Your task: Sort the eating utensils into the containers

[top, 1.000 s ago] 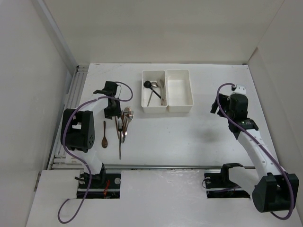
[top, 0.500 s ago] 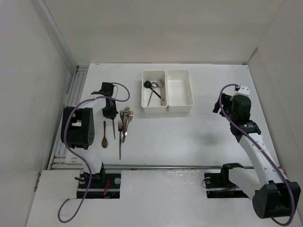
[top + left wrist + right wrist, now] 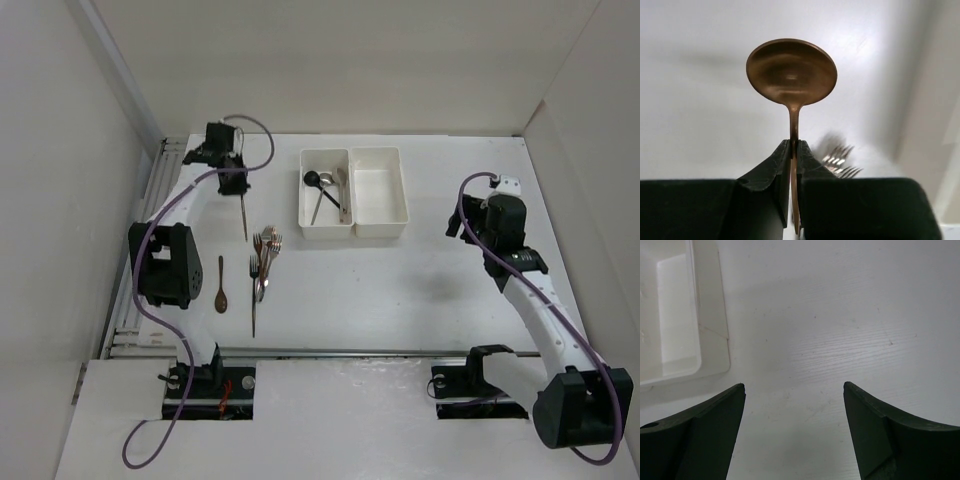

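Copper-brown spoon lifted clear — left fingers pinching.

Two matching white shallow bins, joined side by side, toward 12 o'clock on the desk. In the left bin: black spoon, bowl at 11 o'clock, handle slanting toward 5; just at its 3 o'clock, silver spoons. At 9 o'clock from the bins, copper-brown spoon, off the desk, handle pinched between the closed jaws of the left gripper, round bowl facing the wrist view. At 7 o'clock from the bins, bundle of forks flat on the desk, heads toward 12. Near its 9 o'clock, second brown spoon, bowl toward 6.
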